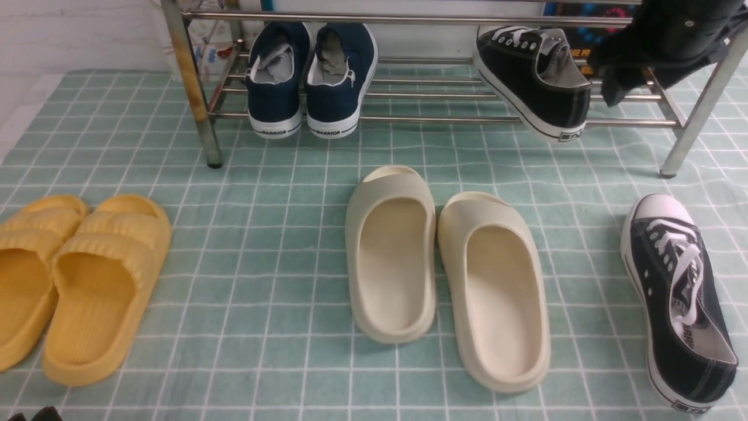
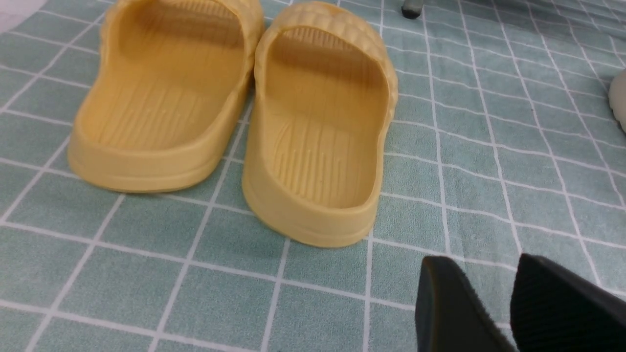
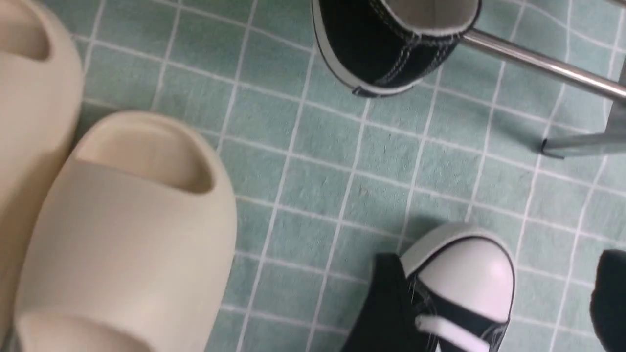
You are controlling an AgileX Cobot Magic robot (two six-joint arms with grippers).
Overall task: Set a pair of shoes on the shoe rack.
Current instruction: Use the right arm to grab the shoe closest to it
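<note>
One sneaker (image 1: 534,82) lies tilted on the rack (image 1: 409,120) just beside the wide-open, empty right gripper (image 3: 499,264), heel overhanging the front bar, so I'd lift away without brushing it, then reach its mate (image 1: 678,298) on the floor (image 1: 263,234) below, while the left gripper (image 2: 484,266) hangs narrowly parted, empty.

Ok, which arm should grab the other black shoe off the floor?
Right, I'd say. The black sneaker on the floor lies on the robot's right, and the open right gripper points toward its toe. The left gripper is over by the yellow slides.
</note>
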